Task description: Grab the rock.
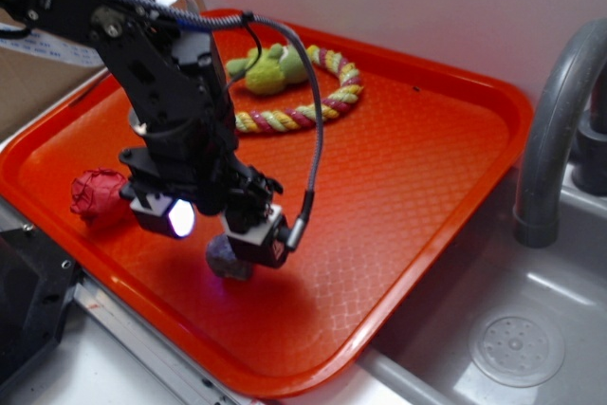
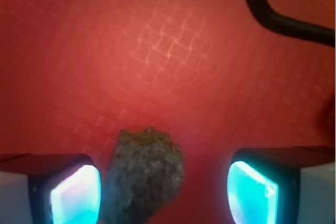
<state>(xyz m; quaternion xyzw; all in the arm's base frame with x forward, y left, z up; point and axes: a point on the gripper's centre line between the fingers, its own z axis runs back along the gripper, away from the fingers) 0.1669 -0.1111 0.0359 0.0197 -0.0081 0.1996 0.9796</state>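
Three loose things are seen on the orange tray (image 1: 446, 177): the rock (image 1: 228, 258), a red ball (image 1: 98, 193) and a rope ring toy (image 1: 303, 87) with a green plush piece at its far-left side. The tray is set on a counter, with a sink (image 1: 517, 339) and a grey faucet (image 1: 555, 130) at its 3 o'clock side.

The rock is found toward the tray's 7 o'clock edge, resting on the textured surface. The ball is placed at about 9 o'clock from the rock, near the tray's rim and apart from the rock. The rope toy is laid at 12 o'clock, well apart from both.

The gripper (image 1: 213, 225) is lowered over the rock, with a glowing pad visible on its right finger. In the wrist view the gripper (image 2: 163, 190) is shown spread wide, its two lit pads (image 2: 76, 195) standing at either side of the rock (image 2: 144, 174). The rock is positioned between them, just beside the left-hand pad, with a clear gap of tray (image 2: 157, 51) left before the right-hand pad. Whether the left-hand pad is touching the rock cannot be told. Nothing is clamped. A black cable (image 2: 278, 17) is seen crossing the upper right corner of that view.
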